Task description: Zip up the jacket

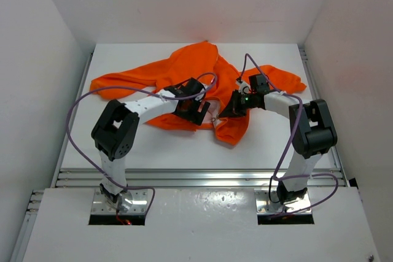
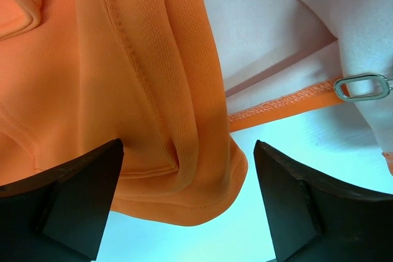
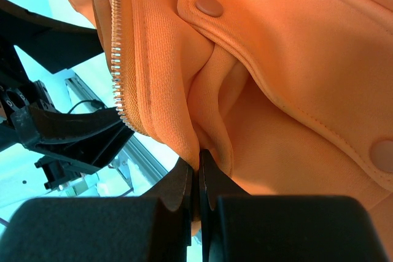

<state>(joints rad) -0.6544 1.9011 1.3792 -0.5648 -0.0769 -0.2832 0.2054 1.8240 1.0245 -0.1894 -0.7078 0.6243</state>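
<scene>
While the right jaws are clenched on a fold of the jacket, pinching the orange cloth just below the lower end of the zipper teeth, the left jaws stand wide apart and grip nothing. Between the left fingers lies a rounded corner of the ribbed hem. It is clear of the right-hand finger; whether it brushes the other one I cannot tell. Up and to the right of the left jaws, a metal pull ring sits at the end of a narrow orange edge against the pale lining. Above the right jaws a round snap shows on a stitched flap.

From overhead, the jacket lies crumpled on the white desk, most of it beyond both jaws. One sleeve runs out to the left of the left jaws and the other sleeve reaches past the right jaws on the right. The lower front of the jacket hangs between the two sets of jaws.
</scene>
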